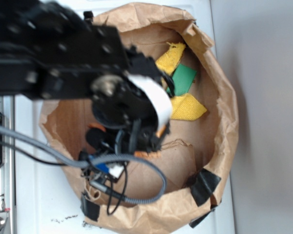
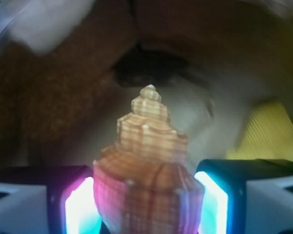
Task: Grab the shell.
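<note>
- Two glowing finger pads (image 2: 80, 207) of the black gripper (image 2: 146, 204) press the ribbed orange-brown spiral shell (image 2: 149, 161) from both sides; it is gripped, spire pointing away.
- Arm sits inside the crumpled brown paper bag (image 1: 224, 97).
- Yellow cloth scrap (image 1: 188, 107) and green scrap (image 1: 184, 79) lie beside.

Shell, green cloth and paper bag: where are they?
shell (image 2: 149, 161): wrist view, ribbed middle.
green cloth (image 1: 184, 79): exterior view, its centre.
paper bag (image 1: 228, 122): exterior view, right rim.

Black arm (image 1: 53, 48), grey cable (image 1: 136, 195)
</note>
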You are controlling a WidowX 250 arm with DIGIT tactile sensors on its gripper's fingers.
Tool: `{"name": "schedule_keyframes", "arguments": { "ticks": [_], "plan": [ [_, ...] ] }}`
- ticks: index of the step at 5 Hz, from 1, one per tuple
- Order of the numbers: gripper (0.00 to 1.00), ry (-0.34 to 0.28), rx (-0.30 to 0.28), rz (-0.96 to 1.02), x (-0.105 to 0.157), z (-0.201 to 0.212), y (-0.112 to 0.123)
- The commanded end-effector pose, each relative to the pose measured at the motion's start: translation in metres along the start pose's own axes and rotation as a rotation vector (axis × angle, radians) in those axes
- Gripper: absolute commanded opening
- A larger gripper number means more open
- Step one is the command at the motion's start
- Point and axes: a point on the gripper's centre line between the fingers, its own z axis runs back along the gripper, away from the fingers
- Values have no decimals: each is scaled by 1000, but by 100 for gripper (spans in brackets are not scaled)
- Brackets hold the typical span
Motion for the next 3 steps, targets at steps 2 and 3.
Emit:
{"name": "schedule_keyframes", "arguments": {
  "ticks": [2,3],
  "plan": [
    [0,245,173,549,2,68,6],
    [0,226,204,522,1,69,6]
  ]
}}
